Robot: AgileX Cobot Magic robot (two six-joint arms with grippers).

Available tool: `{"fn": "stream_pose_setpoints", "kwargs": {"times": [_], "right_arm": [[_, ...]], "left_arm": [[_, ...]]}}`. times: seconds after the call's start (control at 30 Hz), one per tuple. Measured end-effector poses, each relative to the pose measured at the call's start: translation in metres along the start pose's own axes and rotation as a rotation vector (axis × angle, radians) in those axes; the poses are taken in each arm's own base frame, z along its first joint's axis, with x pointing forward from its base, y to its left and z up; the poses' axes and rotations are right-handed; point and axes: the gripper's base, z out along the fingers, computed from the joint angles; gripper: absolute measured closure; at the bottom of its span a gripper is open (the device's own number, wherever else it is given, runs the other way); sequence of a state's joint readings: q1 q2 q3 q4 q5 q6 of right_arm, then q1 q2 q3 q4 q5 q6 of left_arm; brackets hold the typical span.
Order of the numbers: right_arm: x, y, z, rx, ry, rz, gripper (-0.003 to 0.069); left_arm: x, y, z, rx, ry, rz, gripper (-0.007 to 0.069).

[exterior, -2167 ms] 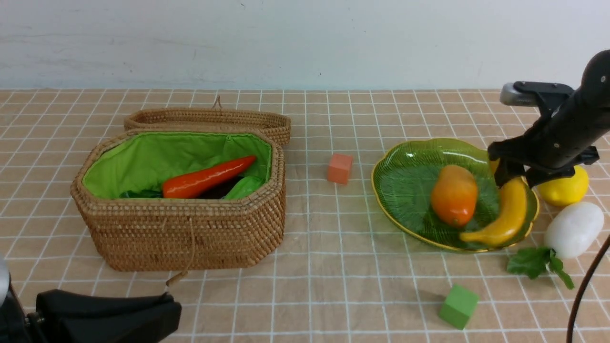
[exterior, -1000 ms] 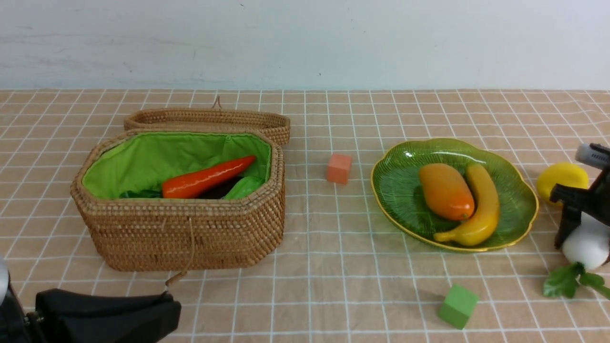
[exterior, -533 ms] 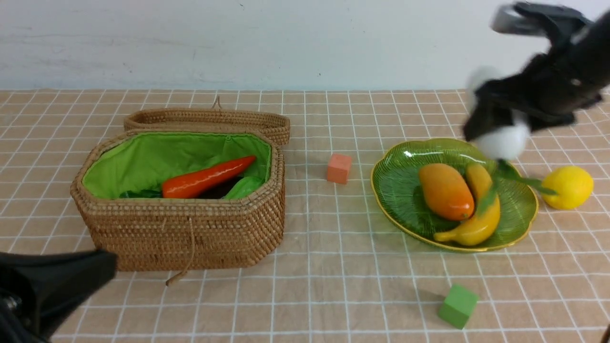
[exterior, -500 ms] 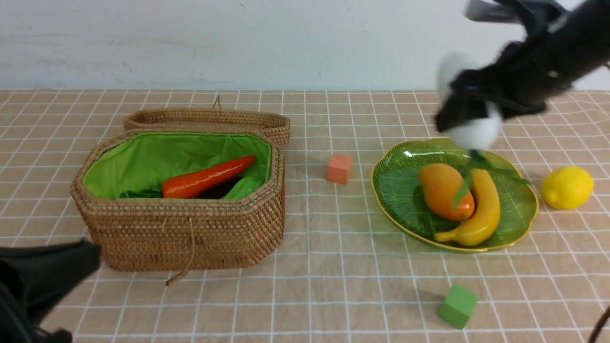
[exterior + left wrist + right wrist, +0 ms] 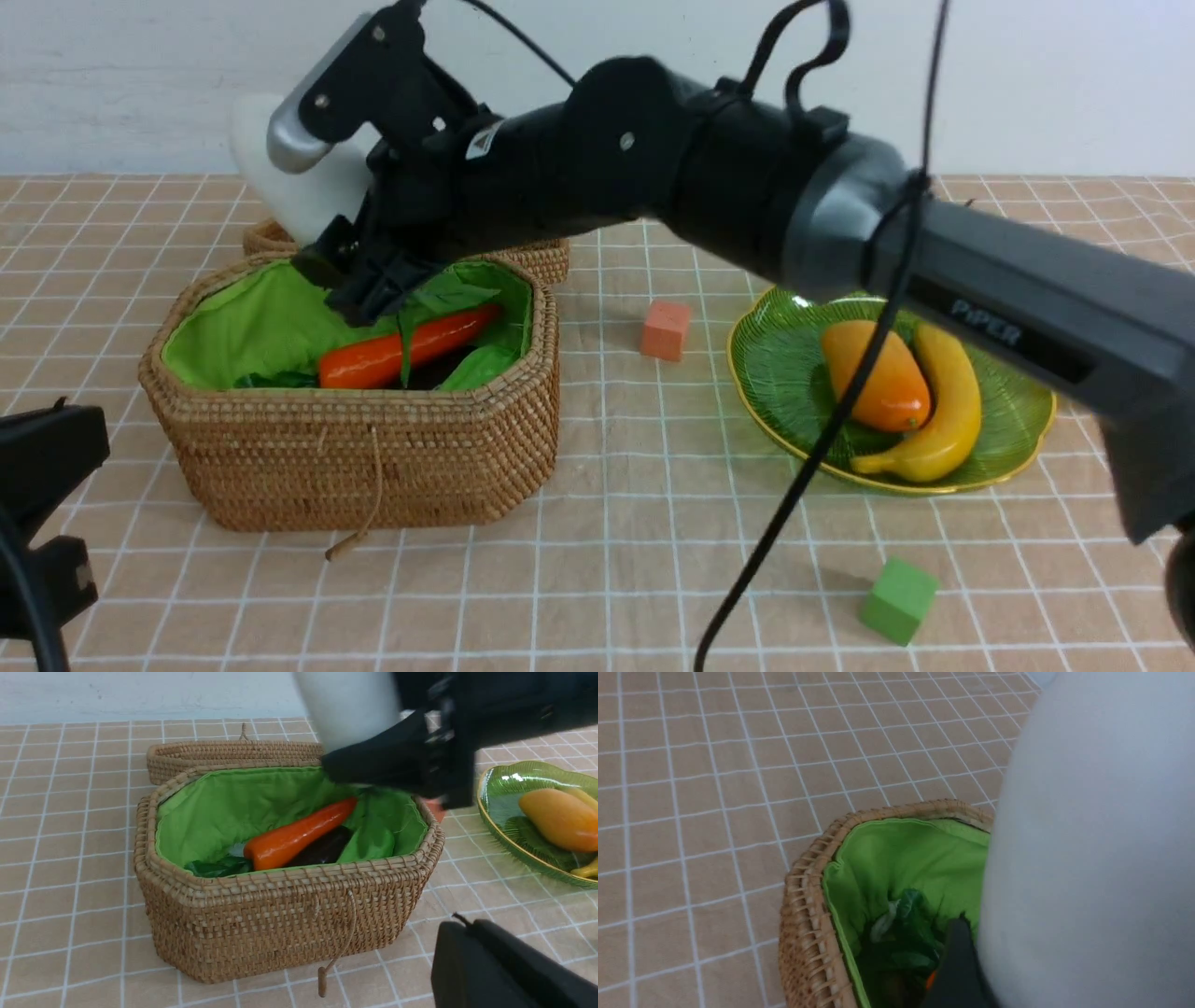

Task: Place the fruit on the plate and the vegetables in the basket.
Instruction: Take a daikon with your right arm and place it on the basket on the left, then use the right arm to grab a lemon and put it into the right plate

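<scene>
My right gripper (image 5: 347, 250) is opening to let go of the white radish (image 5: 301, 191) just above the open wicker basket (image 5: 355, 457). The radish's green leaves (image 5: 439, 297) hang into the basket. The orange-red carrot (image 5: 401, 350), the dark eggplant (image 5: 439, 371) and the light-green gourd (image 5: 478, 366) lie inside. The mango (image 5: 873, 373) and banana (image 5: 945, 411) lie on the green plate (image 5: 1022, 415). The lemon is hidden behind the right arm. My left gripper (image 5: 42, 504) is shut and empty, raised at the near left. In the right wrist view the radish (image 5: 1092, 858) fills the right third of the picture beside one finger (image 5: 955, 961).
A small orange-pink cube (image 5: 666, 329) sits between basket and plate. A small green cube (image 5: 898, 600) sits near the front, right of centre. The basket's lid (image 5: 523, 254) lies open behind it. The right arm spans the table from right to left, above the plate.
The right gripper closed on the radish beside the plate, lifted it and carried it left over the plate to above the basket. The left arm shifted slightly at the lower left.
</scene>
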State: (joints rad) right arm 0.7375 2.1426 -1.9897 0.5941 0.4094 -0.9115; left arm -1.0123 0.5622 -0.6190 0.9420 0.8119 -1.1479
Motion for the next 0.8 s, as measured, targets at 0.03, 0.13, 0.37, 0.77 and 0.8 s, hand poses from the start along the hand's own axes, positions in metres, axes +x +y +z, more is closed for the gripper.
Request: {"fn": "stream_pose_setpoints", "kwargs": {"times": [0.03, 0.13, 0.37, 0.77, 0.8], "right_arm": [[0.004, 0.0, 0.005, 0.007, 0.002, 0.003, 0.0075], [0.002, 0.001, 0.002, -0.002, 0.005, 0.001, -0.0006], [-0.038, -0.019, -0.09, -0.041, 0.162, 0.055, 0.0081], [0.085, -0.189, -0.267, 0.738, 0.728, 0.78, 0.0524], [0.105, -0.199, -0.276, 0.776, 0.742, 0.879, 0.0521]], "left_arm": [[0.0, 0.0, 0.0, 0.005, -0.002, 0.0, 0.0638], [-0.001, -0.002, 0.0, 0.027, -0.012, 0.004, 0.0638], [-0.009, -0.02, -0.003, 0.224, -0.108, 0.046, 0.0638], [-0.018, -0.04, -0.011, 0.449, -0.222, 0.057, 0.0638], [-0.018, -0.04, -0.011, 0.45, -0.22, 0.053, 0.0638]]}}
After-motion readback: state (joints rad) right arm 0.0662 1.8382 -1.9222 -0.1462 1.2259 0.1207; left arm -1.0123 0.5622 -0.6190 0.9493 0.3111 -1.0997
